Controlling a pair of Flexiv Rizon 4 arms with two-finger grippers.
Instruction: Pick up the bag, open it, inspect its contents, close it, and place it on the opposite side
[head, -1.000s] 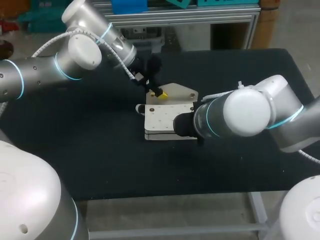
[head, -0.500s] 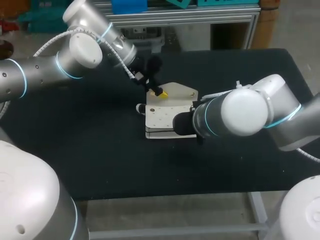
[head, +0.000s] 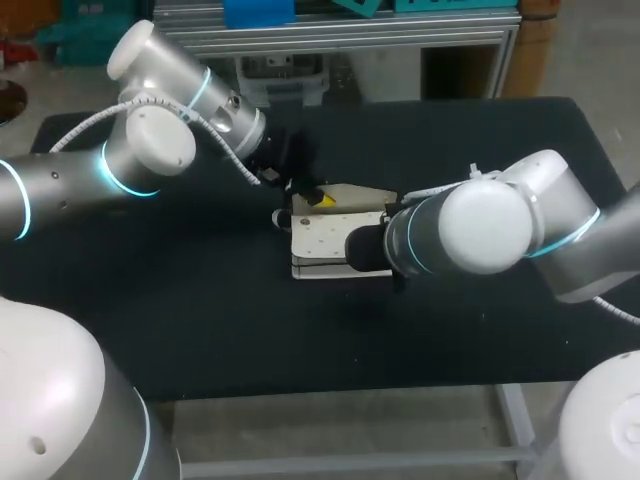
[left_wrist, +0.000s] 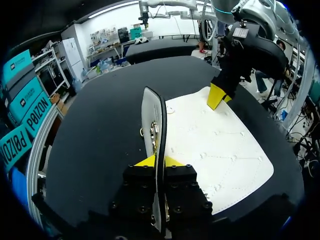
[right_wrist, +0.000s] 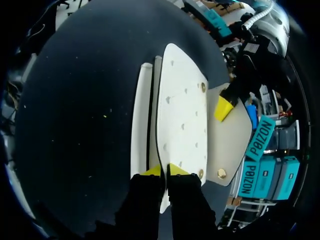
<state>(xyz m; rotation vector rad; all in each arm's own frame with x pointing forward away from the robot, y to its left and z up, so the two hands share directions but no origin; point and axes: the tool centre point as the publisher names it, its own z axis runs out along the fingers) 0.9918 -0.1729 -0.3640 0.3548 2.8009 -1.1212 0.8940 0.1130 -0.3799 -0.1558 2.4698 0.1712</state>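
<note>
1 white bag (head: 320, 242), contents hidden

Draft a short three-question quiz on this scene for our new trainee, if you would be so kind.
1. True or false: the left gripper is shut on the flap of the bag.
2. How does the flap stand? A) pressed flat over the bag's front. B) open, held up off the bag's front. C) tucked under the bag.
3. In a few words: what is the right gripper shut on?

Key
1. True: both yellow tips pinch the thin flap from two sides.
2. B.
3. An edge of the bag's white front panel, with the bag lying on the black table.
</note>
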